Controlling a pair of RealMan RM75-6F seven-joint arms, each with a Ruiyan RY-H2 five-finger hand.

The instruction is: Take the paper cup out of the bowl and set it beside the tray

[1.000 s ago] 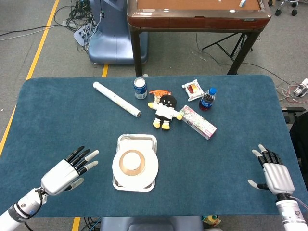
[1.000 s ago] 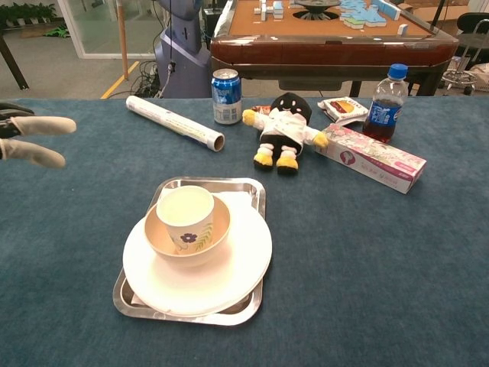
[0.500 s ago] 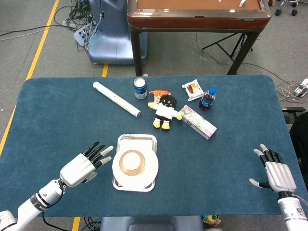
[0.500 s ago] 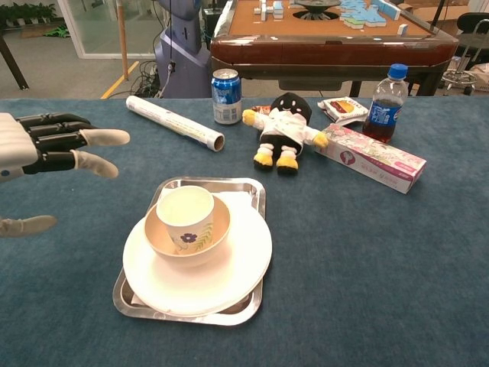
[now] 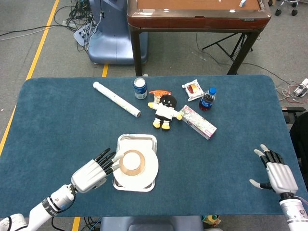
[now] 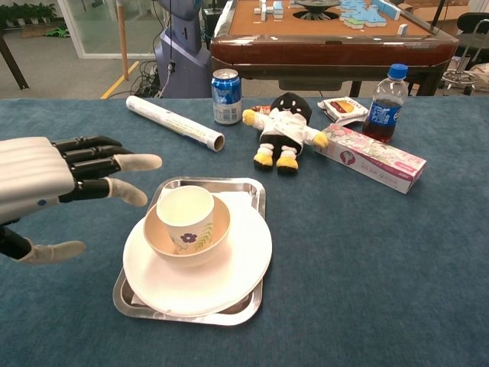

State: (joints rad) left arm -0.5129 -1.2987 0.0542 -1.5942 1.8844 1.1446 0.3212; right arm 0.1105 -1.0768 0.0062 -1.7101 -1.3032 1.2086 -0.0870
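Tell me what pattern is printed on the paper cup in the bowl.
A small purple flower on the white paper cup; the chest view shows it best.

Beyond your bench's (image 5: 57, 120) far edge stands a brown mahjong table (image 5: 197, 12) on dark legs. You see grey floor (image 5: 29, 48) with a yellow line (image 5: 41, 45), tangled cables (image 5: 79, 14), and a blue-grey machine base (image 5: 110, 43).

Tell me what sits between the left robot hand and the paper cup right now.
Only the bowl wall and plate rim. In the chest view, the left robot hand hovers open left of the paper cup, nothing else between.
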